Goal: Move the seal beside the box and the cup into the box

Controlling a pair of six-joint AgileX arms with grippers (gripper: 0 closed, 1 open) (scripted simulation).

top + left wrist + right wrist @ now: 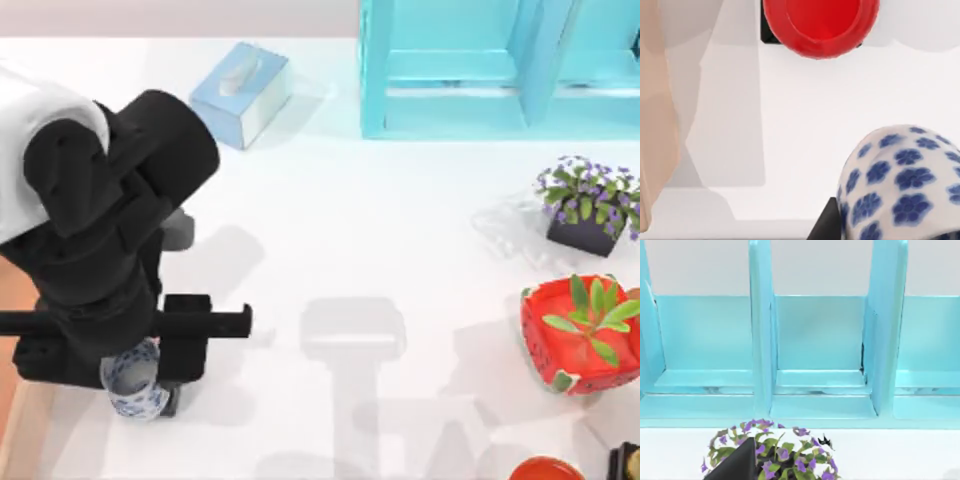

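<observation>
left gripper (150,385) pinches the cup (133,380), held just beside the box (12,300) at the table's left edge. seal (820,25) stands on the table (400,250), apart from the cup, off the box. right arm's fingers: cannot tell.

A rendered, home-like tabletop scene: a plain white counter (400,220) with flat lighting and soft shadows, set with household things. A light-blue tissue box (240,92) lies at the back, next to a turquoise shelf (470,70) with open compartments. On the right stand a dark pot of purple flowers (588,205) and a red watermelon-patterned bowl (580,335) holding a green plant. A black robot arm (110,240) over the counter's left side marks it as a simulated test setup rather than a lived-in room.
</observation>
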